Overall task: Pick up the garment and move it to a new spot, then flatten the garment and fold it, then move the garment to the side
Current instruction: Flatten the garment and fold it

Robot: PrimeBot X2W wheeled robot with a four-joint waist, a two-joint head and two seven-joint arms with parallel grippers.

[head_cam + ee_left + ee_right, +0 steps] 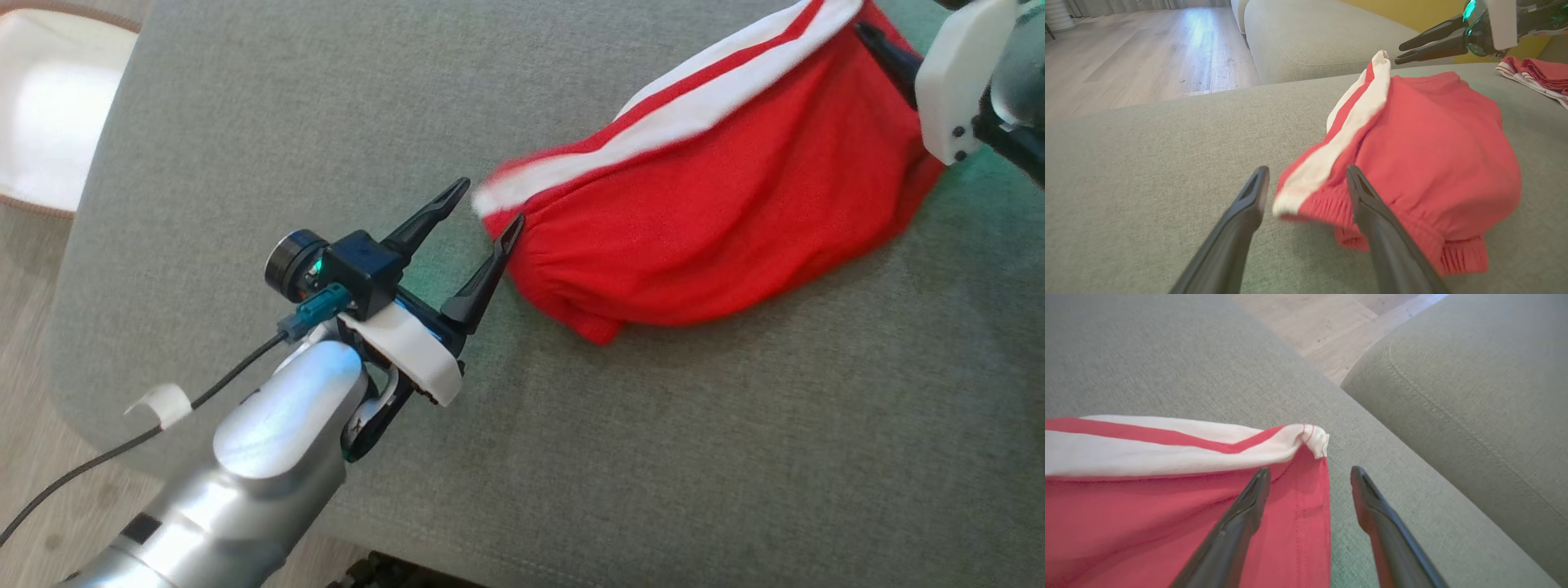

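Note:
The garment (718,204) is red with white side stripes and lies in a loose mound on the grey-green sofa cushion (653,457). My left gripper (487,208) is open at the garment's near end. In the left wrist view the striped waistband corner (1298,196) sits, blurred, between my left gripper's (1307,173) spread fingers. My right gripper (873,45) is at the far end. In the right wrist view it (1310,473) is open, with the hem corner (1314,441) just beyond its fingertips. Neither gripper grips the cloth.
Another red and white folded cloth (1535,73) lies at the cushion's far right. A second sofa cushion (1474,396) stands beyond a gap. Wood floor (1147,49) lies past the cushion's edge. A white round object (49,106) sits on the floor at the upper left.

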